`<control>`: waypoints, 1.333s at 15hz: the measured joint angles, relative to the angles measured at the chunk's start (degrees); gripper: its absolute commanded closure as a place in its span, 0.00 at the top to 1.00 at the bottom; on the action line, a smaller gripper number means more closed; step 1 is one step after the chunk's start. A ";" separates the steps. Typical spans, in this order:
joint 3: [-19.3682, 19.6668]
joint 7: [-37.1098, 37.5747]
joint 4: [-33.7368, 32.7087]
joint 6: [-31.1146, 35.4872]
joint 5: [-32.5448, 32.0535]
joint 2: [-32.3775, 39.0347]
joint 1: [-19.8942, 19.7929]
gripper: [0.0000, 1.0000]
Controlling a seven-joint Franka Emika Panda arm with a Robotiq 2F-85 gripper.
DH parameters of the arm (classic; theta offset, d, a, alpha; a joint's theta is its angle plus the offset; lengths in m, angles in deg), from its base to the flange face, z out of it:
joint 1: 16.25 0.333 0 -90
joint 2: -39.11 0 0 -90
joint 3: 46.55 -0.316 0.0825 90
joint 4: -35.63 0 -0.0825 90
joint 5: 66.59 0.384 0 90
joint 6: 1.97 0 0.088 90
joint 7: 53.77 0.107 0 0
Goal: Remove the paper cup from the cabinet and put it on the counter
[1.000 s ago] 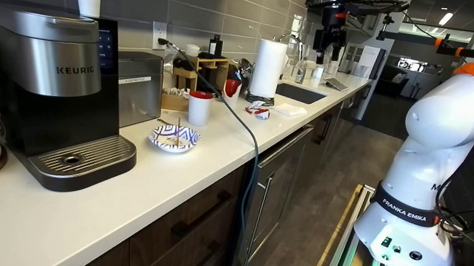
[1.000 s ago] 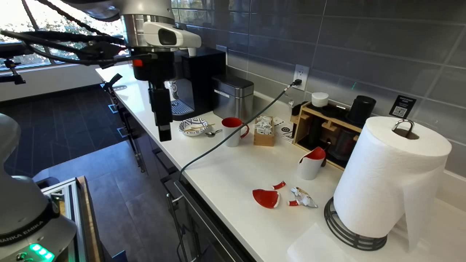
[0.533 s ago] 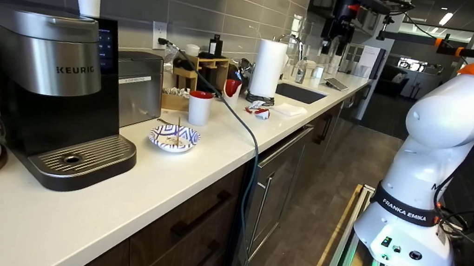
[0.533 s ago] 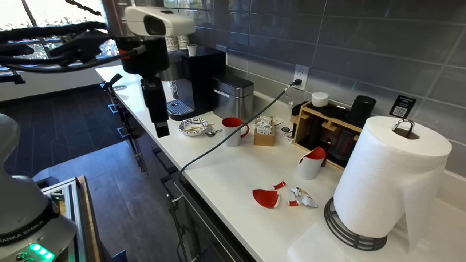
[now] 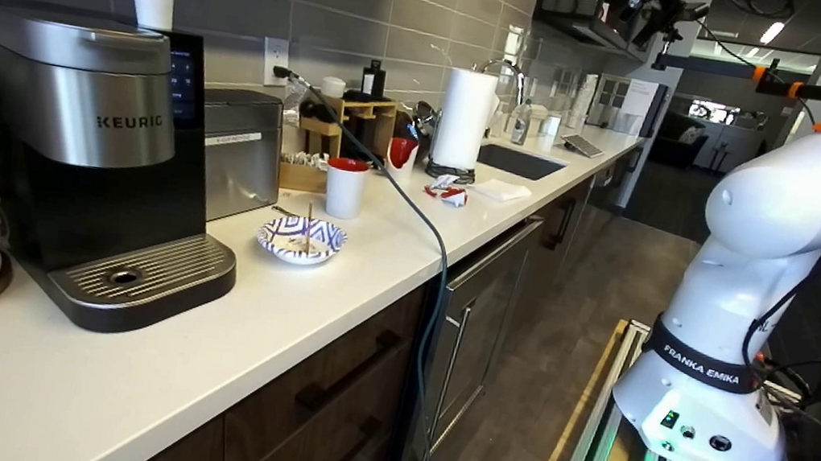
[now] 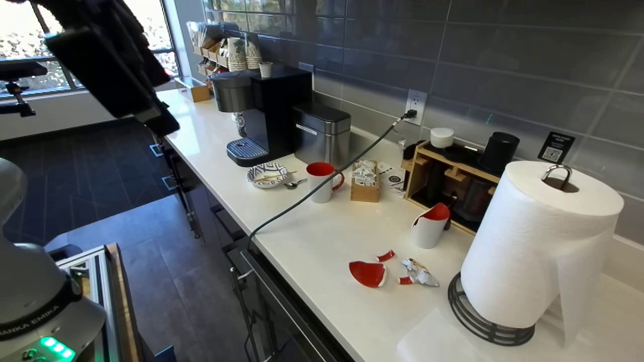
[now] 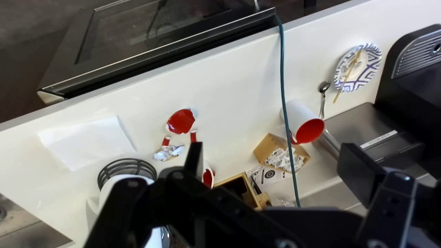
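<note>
In the wrist view the gripper has its two fingers spread widely apart, and an exterior view shows it higher than the counter and tilted. Which cup is the paper cup, I cannot tell surely: in an exterior view, small whitish vessels are seen in the upper cabinet, and a white tapered cup stands upright on the coffee machine.
</note>
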 measured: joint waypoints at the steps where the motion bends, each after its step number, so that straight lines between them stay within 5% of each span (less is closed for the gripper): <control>1: 0.05 0.00 0.03 0.00 -0.09 -0.51 -0.02 1.00; 11: -0.52 -0.31 0.87 1.90 2.27 0.73 0.62 1.00; 20: -11.06 -1.31 5.64 30.64 18.17 -1.12 13.23 1.00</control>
